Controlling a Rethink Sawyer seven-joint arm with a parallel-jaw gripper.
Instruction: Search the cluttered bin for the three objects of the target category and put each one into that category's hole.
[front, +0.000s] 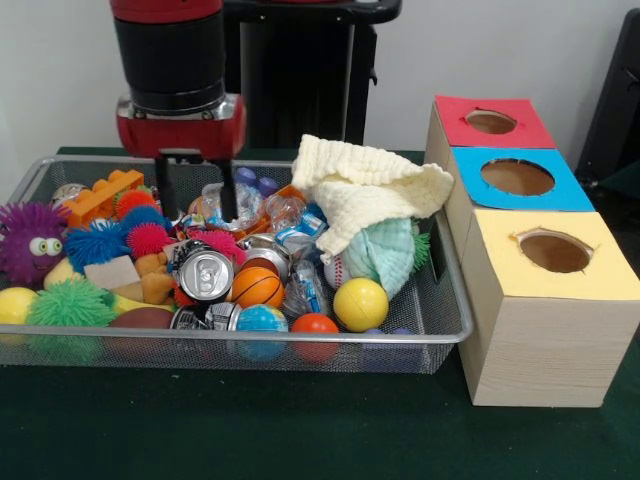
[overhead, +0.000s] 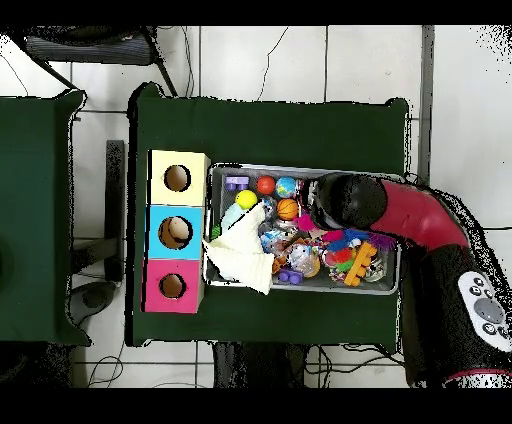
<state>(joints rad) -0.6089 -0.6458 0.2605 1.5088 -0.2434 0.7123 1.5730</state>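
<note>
Red and black arm (front: 175, 70) pointing straight down, gripper (front: 196, 190) upright, two dark fingers (front: 166, 187) spread apart, empty

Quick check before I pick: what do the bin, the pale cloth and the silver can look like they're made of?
Bin: looks like fine metal wire mesh with a shiny rim; the contents show through its walls.
Pale cloth: soft ribbed or waffle-knit fabric, matte, draped in folds.
Silver can: probably aluminium, with a glossy reflective top and pull tab.
</note>
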